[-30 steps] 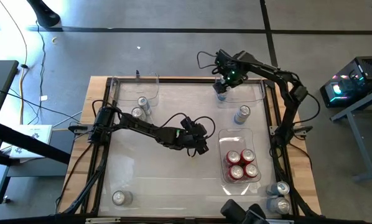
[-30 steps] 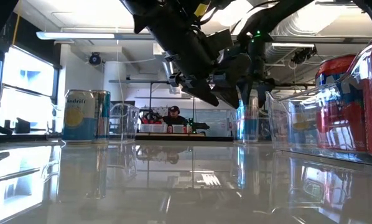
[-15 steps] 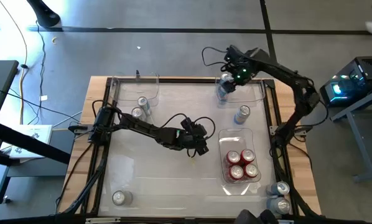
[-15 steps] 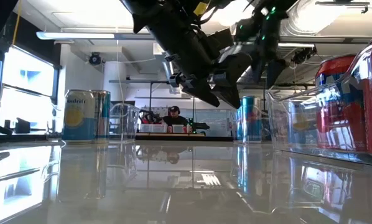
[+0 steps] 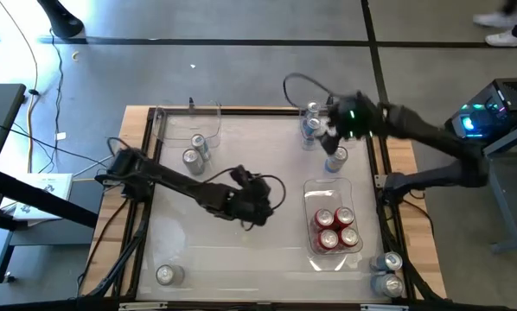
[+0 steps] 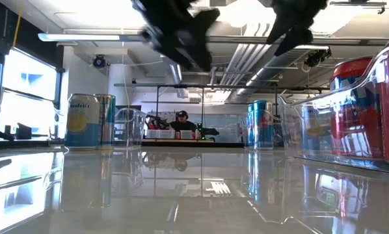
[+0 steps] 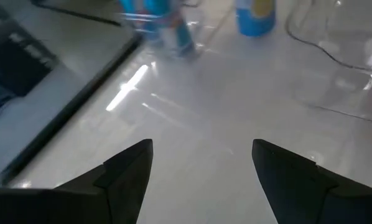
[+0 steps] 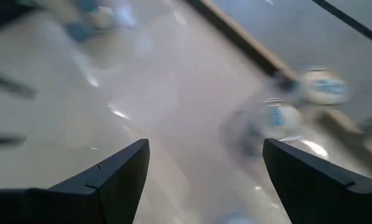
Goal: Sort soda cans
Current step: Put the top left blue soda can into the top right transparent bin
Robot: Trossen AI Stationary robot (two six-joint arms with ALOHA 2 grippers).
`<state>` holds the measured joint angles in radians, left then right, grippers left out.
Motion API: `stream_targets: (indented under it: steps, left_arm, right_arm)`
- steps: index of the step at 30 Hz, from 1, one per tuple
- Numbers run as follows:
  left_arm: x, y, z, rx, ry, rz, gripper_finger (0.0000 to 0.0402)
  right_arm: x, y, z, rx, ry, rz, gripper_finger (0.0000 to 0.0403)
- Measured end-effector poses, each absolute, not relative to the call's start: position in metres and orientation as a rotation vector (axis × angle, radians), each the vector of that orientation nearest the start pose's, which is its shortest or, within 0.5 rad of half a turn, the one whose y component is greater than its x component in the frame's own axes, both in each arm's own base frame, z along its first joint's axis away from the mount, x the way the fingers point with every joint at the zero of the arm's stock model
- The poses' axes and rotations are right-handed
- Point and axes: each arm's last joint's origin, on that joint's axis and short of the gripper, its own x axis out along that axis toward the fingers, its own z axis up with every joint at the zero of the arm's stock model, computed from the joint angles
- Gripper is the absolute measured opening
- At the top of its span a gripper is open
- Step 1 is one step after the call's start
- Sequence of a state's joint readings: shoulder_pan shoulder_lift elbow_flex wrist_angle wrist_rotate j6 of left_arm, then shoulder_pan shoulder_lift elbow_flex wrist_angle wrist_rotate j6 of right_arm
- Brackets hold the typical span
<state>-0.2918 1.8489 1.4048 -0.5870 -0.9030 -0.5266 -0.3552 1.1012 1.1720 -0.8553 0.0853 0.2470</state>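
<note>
Change since a second ago: We see the right gripper [image 5: 335, 138] has left the far bin, where it hung over a blue can, and now sits above the table beside the loose blue can [image 5: 336, 159]. The left gripper [image 5: 260, 207] has drawn back a little toward the table's middle.
Left gripper: We find it over bare table near the centre, fingers [image 7: 127, 171] spread apart with nothing between them.
Right gripper: It hovers near the far right of the table, fingers [image 8: 114, 174] parted and empty.
Blue cans: We count two standing together [image 5: 311, 120] in the far right clear bin [image 5: 362, 130], and one loose just outside it, close to the right gripper.
Red cans: Four stand packed in the clear bin [image 5: 310, 194] on the right side of the table [image 5: 198, 250]; the nearest [image 6: 350, 107] fills the right of the low view.
Silver-grey cans: Two stand [image 5: 194, 151] by the far left bin [image 5: 168, 121], both just outside it. One more [image 5: 166, 274] stands alone at the near left corner.
Other cans: Two [image 5: 388, 269] sit at the near right corner, inside the frame.
Room: In the low view a person [image 6: 180, 119] sits far behind the table.
</note>
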Motion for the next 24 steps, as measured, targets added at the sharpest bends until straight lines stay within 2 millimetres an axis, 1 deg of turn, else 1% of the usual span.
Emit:
stream_targets:
  steps: [3, 6, 8, 12, 15, 17, 20, 24]
  left_arm:
    - [0.346, -0.088, 0.256, 0.122, 0.677, 0.832, 0.0267]
    - [0.317, -0.078, 0.274, 0.162, 0.701, 0.932, 0.0264]
    - [0.300, -0.066, 0.283, 0.159, 0.750, 0.995, 0.0264]
    - [0.270, -0.037, 0.296, 0.113, 0.893, 1.126, 0.0264]
    - [0.260, -0.018, 0.301, 0.110, 0.953, 1.213, 0.0266]
    - [0.259, -0.006, 0.303, 0.088, 0.996, 1.213, 0.0272]
    - [0.258, 0.012, 0.305, 0.015, 1.058, 1.203, 0.0289]
    - [0.250, 0.037, 0.308, -0.135, 1.149, 1.220, 0.0320]
  right_arm:
    - [0.195, -0.045, 0.320, 0.352, 0.622, -0.391, 0.0310]
    - [0.198, -0.018, 0.296, 0.357, 0.480, -0.258, 0.0310]
    - [0.200, -0.002, 0.285, 0.356, 0.381, -0.182, 0.0310]
    - [0.202, 0.026, 0.274, 0.320, 0.211, -0.074, 0.0310]
    - [0.199, 0.042, 0.271, 0.279, 0.133, -0.065, 0.0310]
    - [0.196, 0.052, 0.268, 0.252, 0.120, -0.071, 0.0310]
    - [0.192, 0.063, 0.264, 0.228, 0.134, -0.065, 0.0310]
    - [0.188, 0.074, 0.264, 0.220, 0.143, -0.021, 0.0310]
